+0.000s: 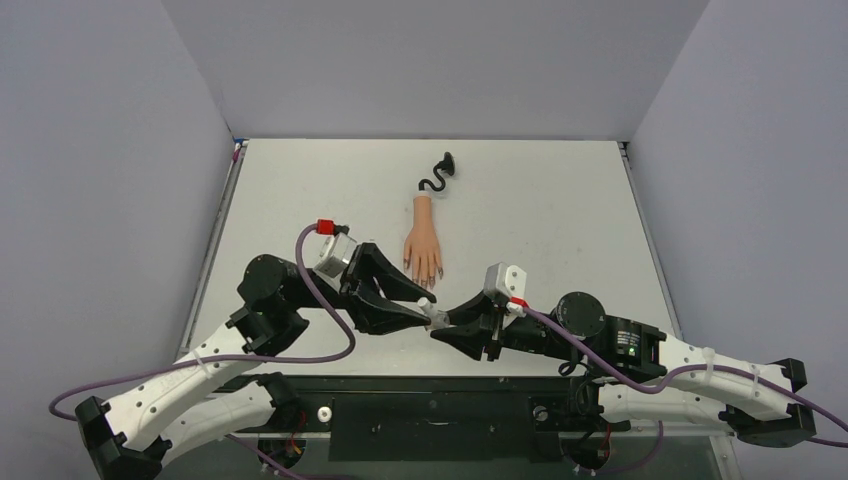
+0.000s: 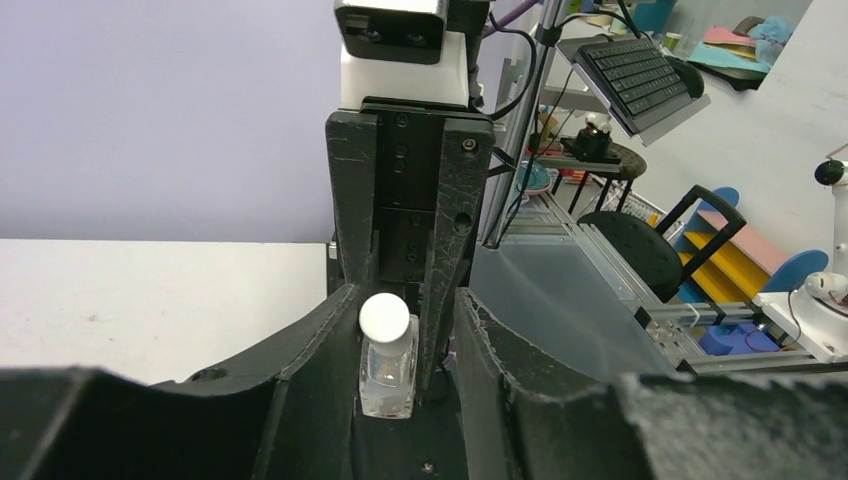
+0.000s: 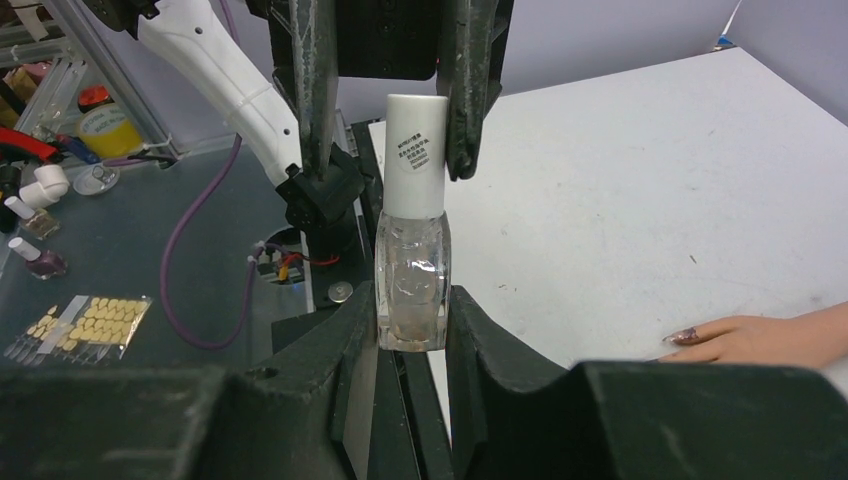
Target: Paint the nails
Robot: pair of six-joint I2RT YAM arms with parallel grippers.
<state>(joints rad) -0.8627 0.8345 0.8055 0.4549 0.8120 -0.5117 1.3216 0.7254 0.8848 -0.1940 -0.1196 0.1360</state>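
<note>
The peach mannequin hand (image 1: 423,245) lies mid-table, its curly black stem (image 1: 437,175) pointing away and its dark nails (image 1: 426,280) pointing toward the arms. One glossy purplish nail (image 3: 685,336) shows in the right wrist view. My right gripper (image 1: 441,324) (image 3: 412,300) is shut on the glass body of the clear polish bottle (image 3: 411,290) and holds it upright. My left gripper (image 1: 426,308) (image 2: 405,305) is open, its fingers (image 3: 315,100) on either side of the bottle's white cap (image 3: 417,155). The cap (image 2: 385,318) also shows in the left wrist view.
The white table (image 1: 560,220) has grey walls on three sides. Both arms meet near the table's front edge, just in front of the mannequin fingertips. Off the table's near edge, other small bottles (image 3: 35,262) and a sheet of nail tips (image 3: 85,320) lie on a dark surface.
</note>
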